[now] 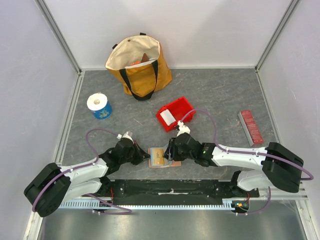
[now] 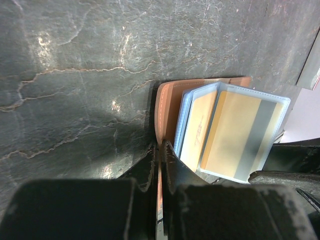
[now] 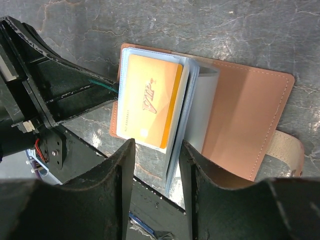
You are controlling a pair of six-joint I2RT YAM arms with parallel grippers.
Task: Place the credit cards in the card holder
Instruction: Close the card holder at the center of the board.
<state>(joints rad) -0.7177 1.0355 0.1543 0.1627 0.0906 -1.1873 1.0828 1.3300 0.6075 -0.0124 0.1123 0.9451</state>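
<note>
In the lower middle of the top view, the flat tan-brown leather bifold card holder (image 1: 159, 158) is lying open on the grey stone-patterned table (image 1: 220, 90), with the two grippers meeting over it. The left gripper (image 2: 160, 151) is coming in from the bottom of its own wrist view. Its black fingers (image 2: 149, 167) are pressed almost together, clamping the thin edge of the card holder's leather cover (image 2: 167, 107). Just right of that edge, clear plastic sleeves (image 2: 250, 95) are fanning up, showing a yellowish card (image 2: 227, 137) with a grey stripe. The right gripper (image 3: 156, 157) is standing with its fingers (image 3: 117, 172) well apart at the bottom of its view. They are straddling the lower edge of an orange-yellow card (image 3: 150, 100) printed "VIP" and the sleeves around it. Whether they are touching them cannot be told.
</note>
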